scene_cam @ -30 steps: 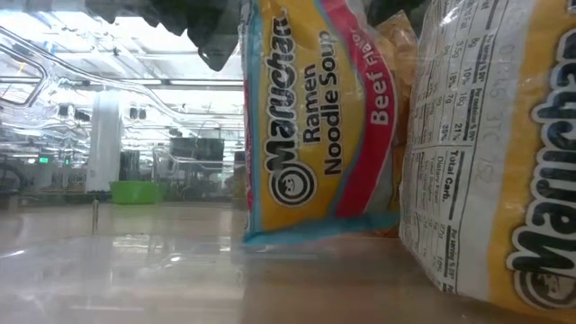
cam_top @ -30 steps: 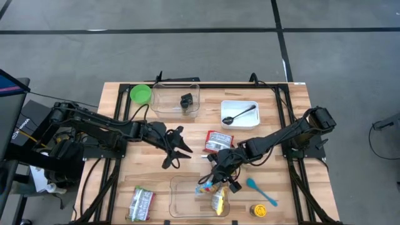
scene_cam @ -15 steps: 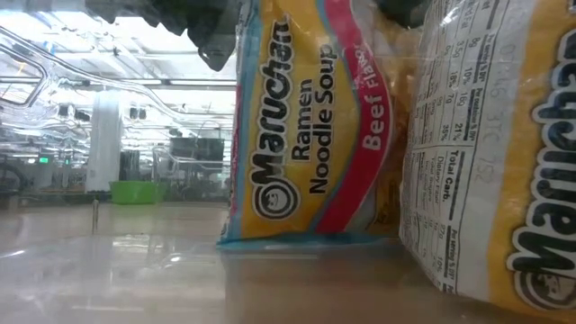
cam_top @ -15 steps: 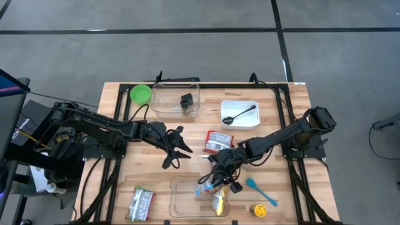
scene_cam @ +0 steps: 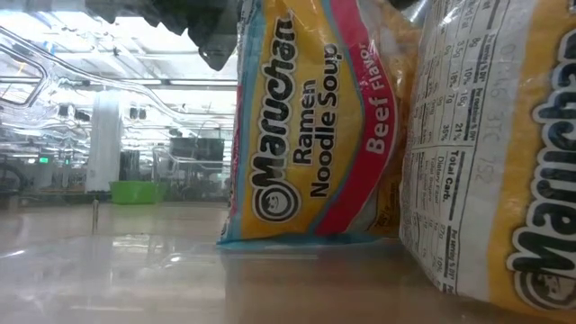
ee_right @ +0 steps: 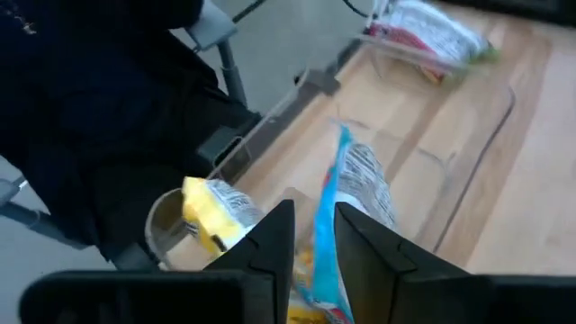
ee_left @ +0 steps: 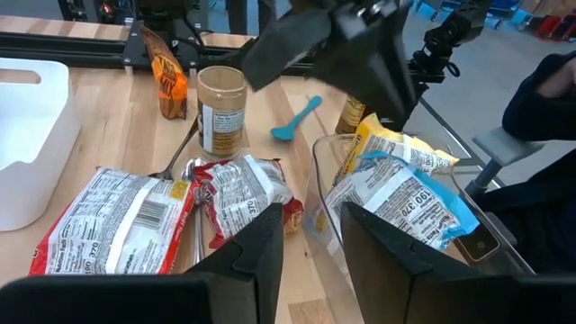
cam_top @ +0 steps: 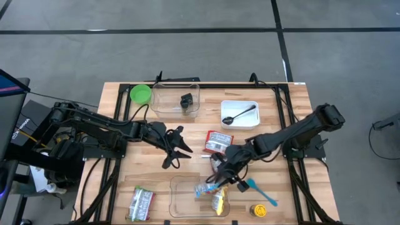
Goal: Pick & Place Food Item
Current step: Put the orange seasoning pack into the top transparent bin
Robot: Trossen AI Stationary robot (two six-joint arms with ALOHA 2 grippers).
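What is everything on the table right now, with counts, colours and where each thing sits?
bowl: one, green, high view's top left
clear bin: one, beside the bowl, holding a dark object
tray: one, white, right of that bin
spoons: one, black, in the tray; two more by the red packets
red packets: two, red and white, table centre
second clear bin: one, bottom centre
ramen packets: two, yellow and blue, in the second bin
green packet: one, bottom left
spatula: one, blue, right of the second bin
jars: two, one with a yellow lid, bottom right, the other under the right arm
left gripper: open, left of centre
right gripper: over the ramen packets
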